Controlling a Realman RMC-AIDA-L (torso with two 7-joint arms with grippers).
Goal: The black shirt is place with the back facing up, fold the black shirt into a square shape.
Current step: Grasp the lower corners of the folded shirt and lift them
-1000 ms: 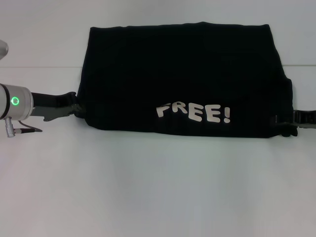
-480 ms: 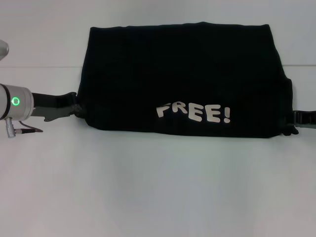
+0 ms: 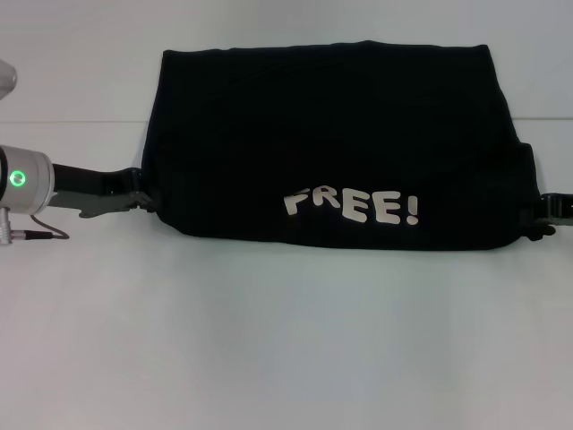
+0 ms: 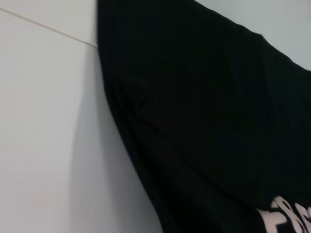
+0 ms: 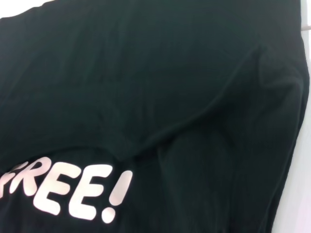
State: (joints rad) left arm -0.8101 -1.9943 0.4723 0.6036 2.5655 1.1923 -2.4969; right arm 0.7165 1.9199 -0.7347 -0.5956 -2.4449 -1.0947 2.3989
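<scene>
Left gripper (image 3: 141, 199): low over the white worktop (image 3: 286, 340), at the shirt's left edge; jaws closed on it.
Black shirt (image 3: 331, 134): folded into a wide band, mid-worktop with its front corners held up, white "FREE!" lettering (image 3: 351, 206) uppermost near its front edge.
Right gripper (image 3: 540, 221): at the shirt's right front corner; jaws closed on it.

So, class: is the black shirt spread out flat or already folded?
Folded. The black shirt lies as a wide rectangle with no sleeves showing, and its "FREE!" lettering faces up near the front edge.
</scene>
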